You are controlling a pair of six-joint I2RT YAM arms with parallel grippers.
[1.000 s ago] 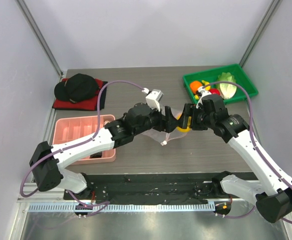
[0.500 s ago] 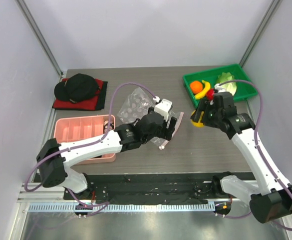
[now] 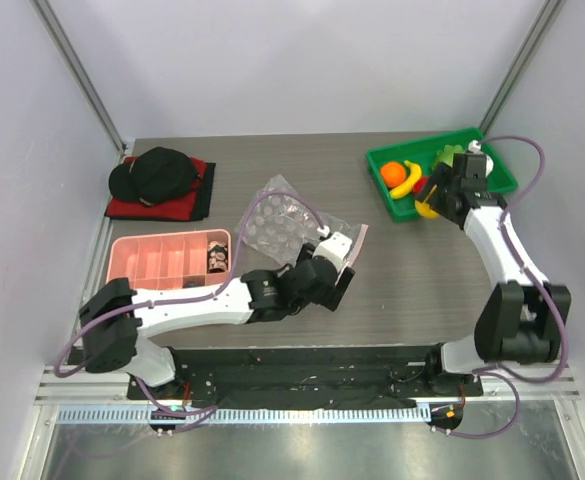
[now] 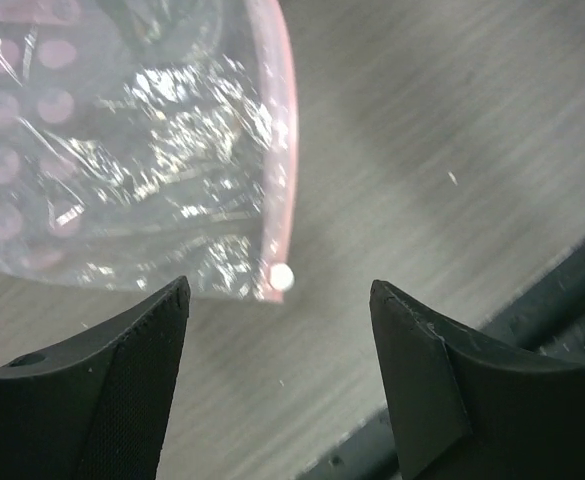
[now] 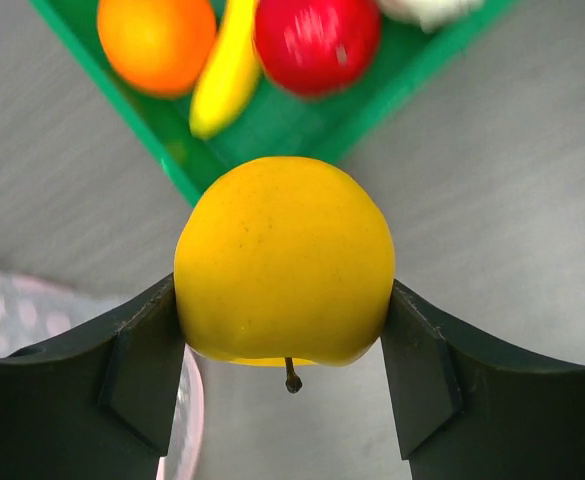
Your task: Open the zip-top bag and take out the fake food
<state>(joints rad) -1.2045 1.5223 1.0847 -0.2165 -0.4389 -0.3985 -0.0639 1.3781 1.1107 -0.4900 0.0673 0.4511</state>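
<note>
**A:** While the right tool (image 5: 284, 300) grips the yellow apple between its fingers, which way does the green tray (image 5: 282, 125) lie?

**B:** Dead ahead. The tray's near corner vanishes under the yellow apple, so I judge a short push forward clears the rim. The orange (image 5: 155, 40), banana (image 5: 227, 75) and red fruit (image 5: 317, 35) lie inside the tray, and the cabbage (image 3: 453, 158) sits farther back.

**A:** And the left tool (image 4: 279, 300)?

**B:** It stands wide and holds nothing, well left of the green tray. The zip-top bag (image 4: 122, 150) lies on the worktop (image 4: 452, 130) there and looks emptied. Its zip strip (image 4: 284, 150) runs lengthwise away from the tool, with the slider (image 4: 282, 277) at the near end.

**A:** Which arm is nearer the tray?

**B:** The right, by far.

**A:** Any labels?

**B:** No writing I can read.
</note>
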